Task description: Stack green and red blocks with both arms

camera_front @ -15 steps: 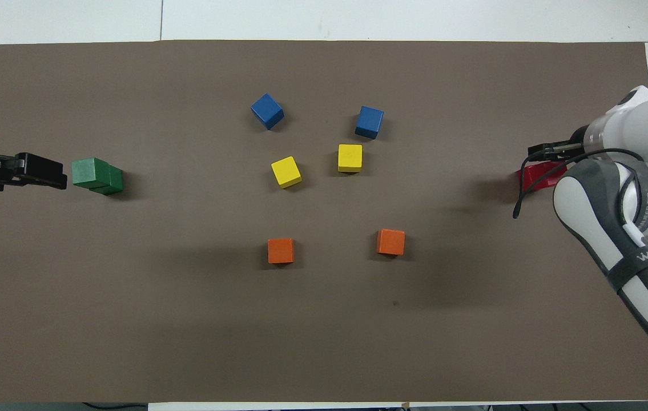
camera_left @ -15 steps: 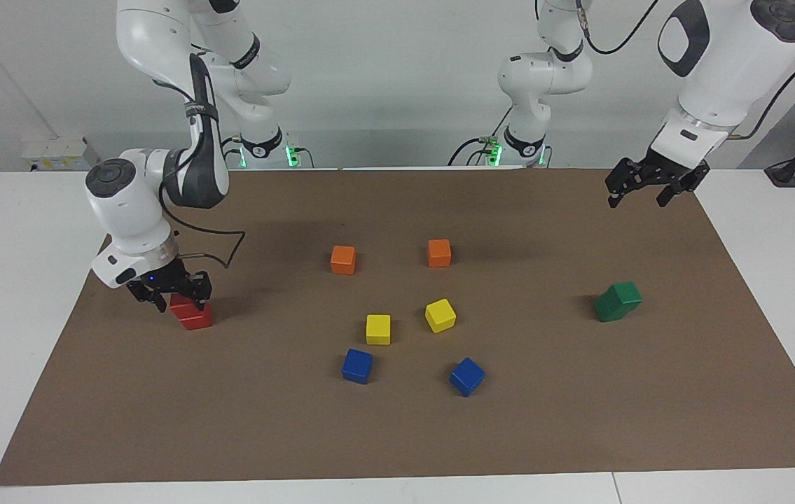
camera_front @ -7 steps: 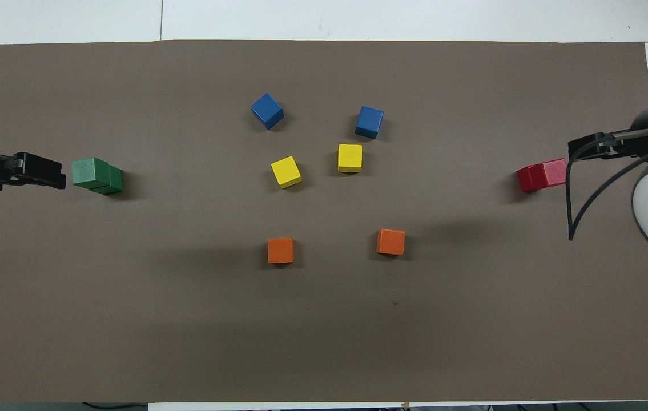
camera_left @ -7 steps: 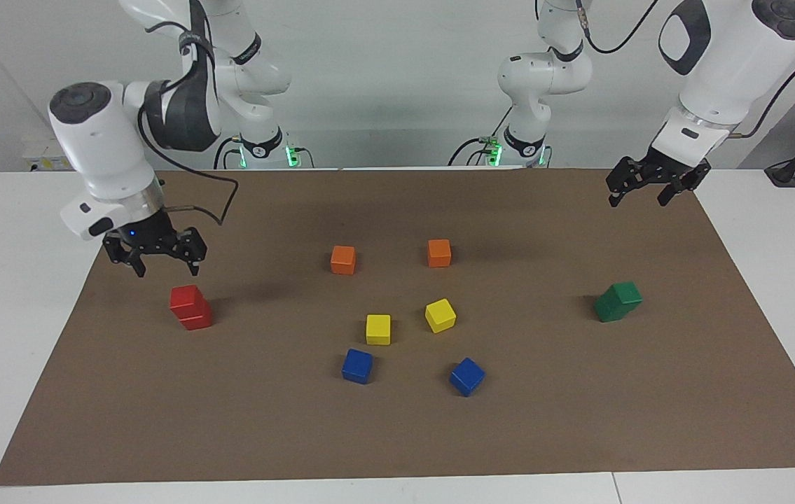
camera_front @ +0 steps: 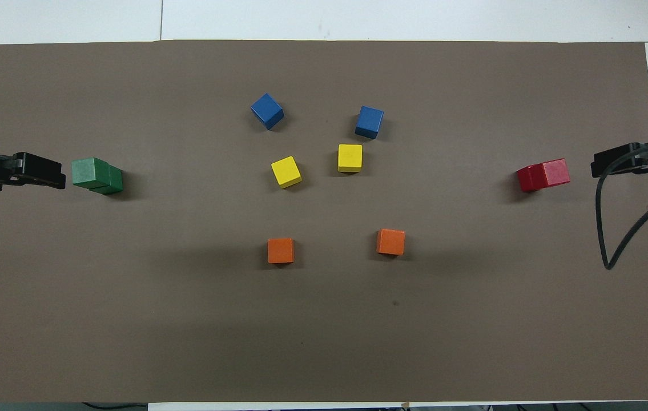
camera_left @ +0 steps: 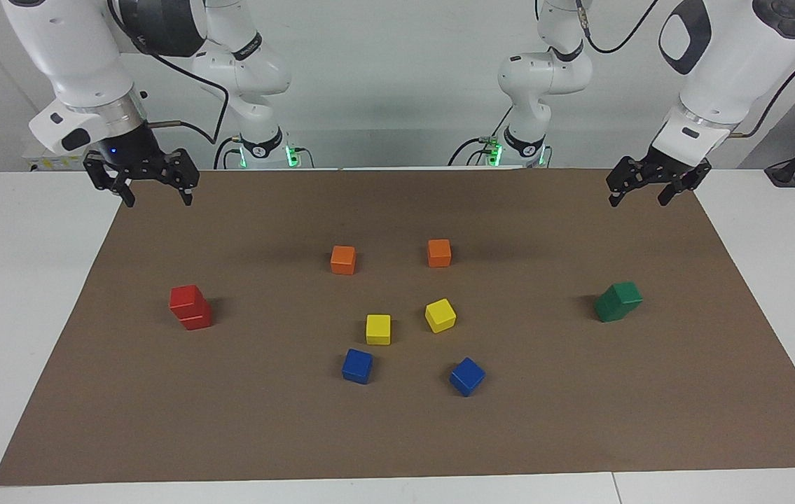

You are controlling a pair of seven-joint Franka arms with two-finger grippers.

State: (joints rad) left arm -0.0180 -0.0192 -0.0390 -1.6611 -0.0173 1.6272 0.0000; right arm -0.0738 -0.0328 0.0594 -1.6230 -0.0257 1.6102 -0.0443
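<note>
Facing view: right gripper [camera_left: 153,183], down on the red stack [camera_left: 190,306] a second ago, now hangs high over the brown mat's [camera_left: 397,434] corner at its own end with jaws wide and empty, leaving one red cube squarely on the other, while the left gripper [camera_left: 653,184] waits open and empty, unmoved, above its corner with the green stack [camera_left: 618,301] standing slightly skewed; both stacks look done. Overhead view: red stack [camera_front: 543,174] and green stack [camera_front: 97,174] sit well apart at either end of the mat [camera_front: 324,342], each gripper just clear of its own; the orange cubes [camera_front: 281,250], yellow cubes [camera_front: 286,172] and blue cubes [camera_front: 267,111] cluster mid-mat, obstructing nothing.
</note>
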